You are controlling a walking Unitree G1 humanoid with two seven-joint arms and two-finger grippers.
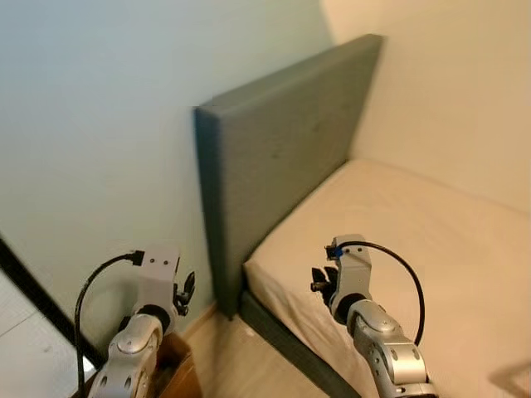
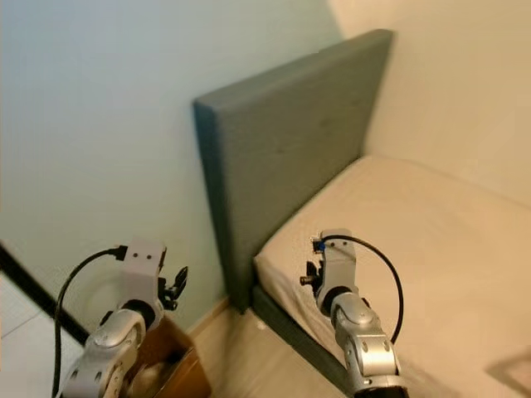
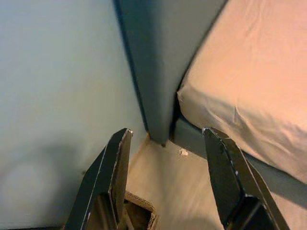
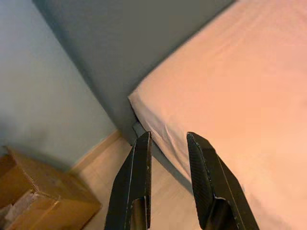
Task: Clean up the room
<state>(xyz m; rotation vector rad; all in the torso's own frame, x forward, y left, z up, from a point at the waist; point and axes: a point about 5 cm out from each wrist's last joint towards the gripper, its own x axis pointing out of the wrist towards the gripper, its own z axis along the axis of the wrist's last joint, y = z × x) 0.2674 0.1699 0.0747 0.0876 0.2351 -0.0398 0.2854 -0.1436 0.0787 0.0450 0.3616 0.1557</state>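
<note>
Pale blue-green wall point(image 1: 99, 124) fills the upper left of the head frames, and a cream wall point(image 1: 465, 83) takes the upper right; they meet in the corner behind the bed. The bed point(image 1: 415, 240), bare under a beige sheet, runs from the centre to the lower right, pushed into that corner, which is probably why nothing lies on its far side. Its grey headboard point(image 1: 282, 182) stands upright flat against the pale wall, across the middle of the frame.

Below it, wood floor point(image 1: 241, 356) shows at the bottom centre, in the gap between wall and bed frame. A cardboard box point(image 2: 170, 365) sits at the lower left, close to the wall, under the left arm; its flaps look open, so it may serve to collect things, though I cannot tell what it holds.

The left end effector point(image 3: 168, 167) is raised at the lower left, fingers wide apart, holding nothing, aimed at the foot of the headboard. The right end effector point(image 4: 168, 158) is raised at the lower centre over the bed's near corner, fingers slightly apart, also holding nothing.

Smallest, a pale scrap point(image 3: 183, 152) lies on the floor just beside the bed frame, near the headboard's base. It seems the likeliest thing to clear away; what it is cannot be told.
</note>
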